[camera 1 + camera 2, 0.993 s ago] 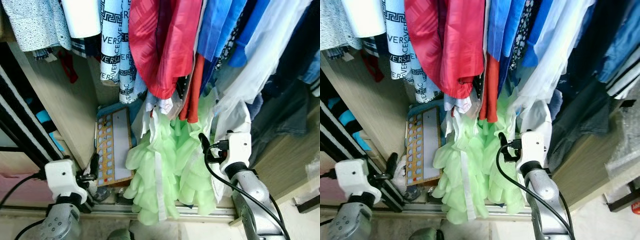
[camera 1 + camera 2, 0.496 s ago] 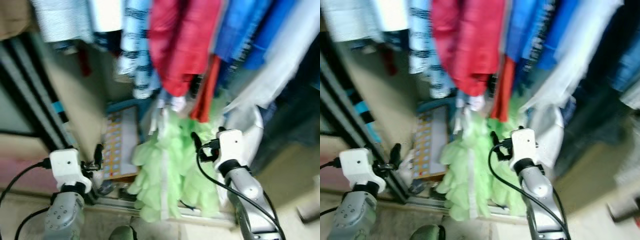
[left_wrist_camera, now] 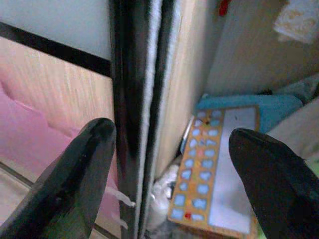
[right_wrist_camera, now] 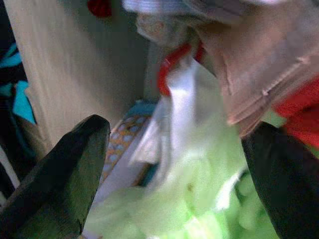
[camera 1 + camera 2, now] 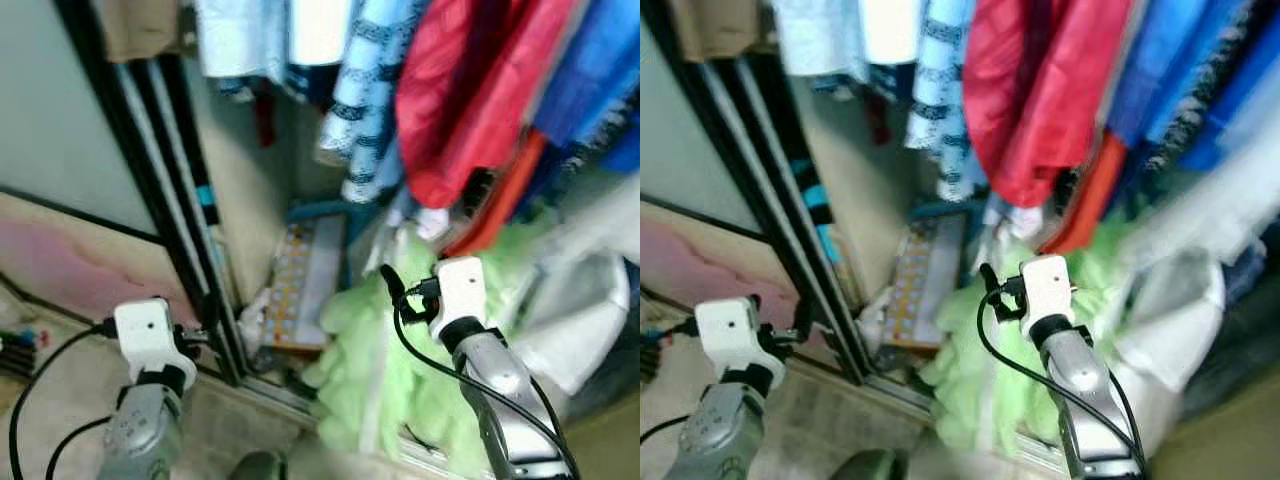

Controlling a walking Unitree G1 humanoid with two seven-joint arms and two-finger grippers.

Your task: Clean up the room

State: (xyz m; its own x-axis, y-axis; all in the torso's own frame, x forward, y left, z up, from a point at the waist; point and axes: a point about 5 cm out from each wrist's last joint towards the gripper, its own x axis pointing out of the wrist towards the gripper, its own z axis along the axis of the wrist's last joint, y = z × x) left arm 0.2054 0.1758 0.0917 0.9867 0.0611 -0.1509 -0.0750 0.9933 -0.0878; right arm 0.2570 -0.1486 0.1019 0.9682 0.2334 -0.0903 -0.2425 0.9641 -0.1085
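In the head views a wardrobe is faced, with the red garment [image 5: 470, 100] hung well above the right gripper [image 4: 174, 149] and the pale green ruffled garment [image 5: 400, 370] heaped just below and ahead of it (likely the thing to be tidied), but the step in hand is judged a turn to the left. In the left wrist view the left gripper [image 3: 172, 164] is spread wide and empty, the sliding door frame [image 3: 132, 99] between its fingers and a patterned board [image 3: 214, 169] beyond. In the right wrist view the right fingers are wide apart, holding nothing, the green cloth straight ahead; going on with the turn to the left comes next, and the lettering on the blue patterned cloth [image 5: 365, 90] cannot be read

left: black door frame [image 3: 130, 99] blocks — right: green garment [image 5: 400, 350] crowds — gap between: board [image 3: 214, 169]
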